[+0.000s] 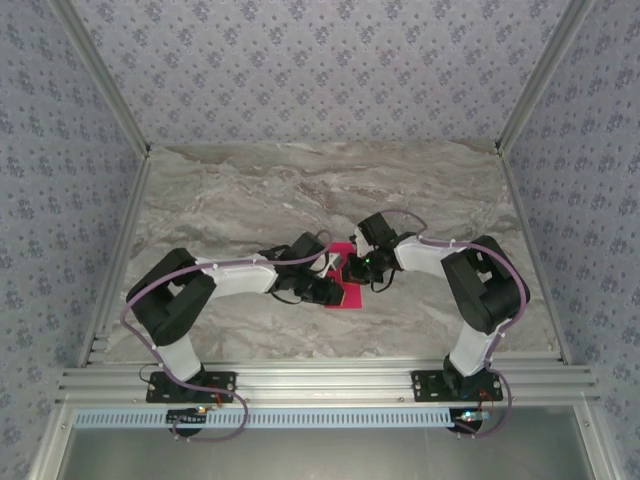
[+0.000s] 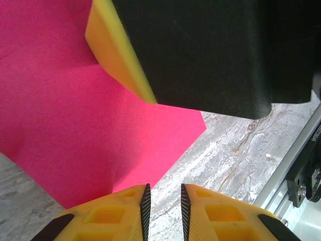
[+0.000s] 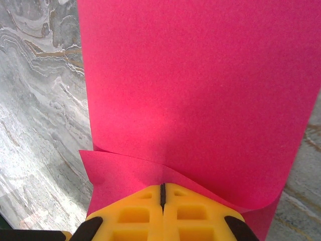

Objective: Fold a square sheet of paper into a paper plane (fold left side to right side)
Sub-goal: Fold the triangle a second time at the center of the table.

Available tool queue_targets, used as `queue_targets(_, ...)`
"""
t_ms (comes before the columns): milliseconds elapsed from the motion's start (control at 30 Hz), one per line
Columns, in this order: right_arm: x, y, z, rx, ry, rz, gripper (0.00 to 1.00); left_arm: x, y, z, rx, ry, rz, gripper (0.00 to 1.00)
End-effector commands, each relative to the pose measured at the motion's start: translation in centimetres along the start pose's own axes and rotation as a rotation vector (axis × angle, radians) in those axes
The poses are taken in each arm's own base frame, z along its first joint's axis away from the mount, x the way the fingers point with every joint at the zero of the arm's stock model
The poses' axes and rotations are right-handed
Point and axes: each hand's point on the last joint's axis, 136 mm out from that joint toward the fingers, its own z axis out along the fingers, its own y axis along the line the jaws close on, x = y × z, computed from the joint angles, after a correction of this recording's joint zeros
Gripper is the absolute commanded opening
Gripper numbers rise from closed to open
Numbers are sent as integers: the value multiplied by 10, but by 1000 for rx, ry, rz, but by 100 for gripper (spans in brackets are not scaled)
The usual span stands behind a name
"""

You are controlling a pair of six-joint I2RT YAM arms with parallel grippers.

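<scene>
Left gripper (image 2: 163,203) near right gripper's yellow finger (image 2: 114,55)

1. The far half of the table (image 1: 300,190) is bare marble, so I have free passage there.
2. The centre is crowded: both wrists meet over the square sheet of paper (image 1: 350,296).
3. The black body of the right gripper (image 3: 162,190) looms just ahead of my left gripper (image 2: 163,201), blocking the way.
4. The frame rail (image 2: 296,150) runs near beside it.
</scene>
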Motion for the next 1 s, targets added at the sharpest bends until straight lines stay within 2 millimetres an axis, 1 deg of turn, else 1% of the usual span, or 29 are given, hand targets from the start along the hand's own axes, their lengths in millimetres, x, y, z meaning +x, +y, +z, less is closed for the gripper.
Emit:
queue_targets(0,26,-33,8,132,96,46,1,5,9,6,-33,16,-12,24)
queue_targets(300,26,-33,7,138,98,41,1,13,23,11,-73,36,-32,23)
queue_targets(733,26,-33,7,144,99,35,1,24,38,10,-130,49,-49,20)
queue_targets(800,27,-33,7,147,102,34,1,26,40,10,-137,51,-54,18)
queue_targets(867,26,-33,6,145,100,29,1,28,41,9,-141,48,-60,14)
queue_targets(967,22,-26,2,112,81,11,0,32,43,7,-139,43,-71,8)
